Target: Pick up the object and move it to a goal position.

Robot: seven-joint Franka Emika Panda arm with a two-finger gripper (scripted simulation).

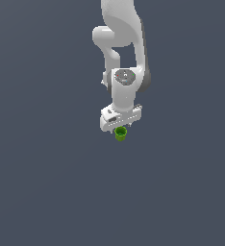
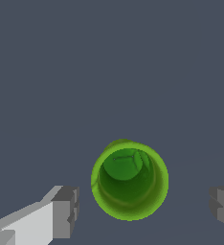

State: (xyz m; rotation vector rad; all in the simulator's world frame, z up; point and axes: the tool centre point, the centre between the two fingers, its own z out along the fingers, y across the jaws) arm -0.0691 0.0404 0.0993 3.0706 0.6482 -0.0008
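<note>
1 small bright green cup-like cylinder [image 1: 120,133] stands upright with its hollow top open, on a plain dark grey-blue floor [image 1: 42,182]. Looking down through the wrist view, I can see right into it: a thick lime rim, darker green walls and a round green bottom [image 2: 129,179]. It sits between the 2 grey finger pads [image 2: 66,211] of the white robot gripper [image 2: 145,208], with a clear strip of floor showing on each side, so the pads are apart and neither one touches the cup. The gap to one pad looks much narrower than the gap to the other.

From the exterior view, the cup sits just beneath the gripper's white body [image 1: 120,126], in full view, and looks far smaller than the hand above it. The white Franka arm [image 1: 124,48] comes down from the top of that view, wrist pointing straight down over the cup.
</note>
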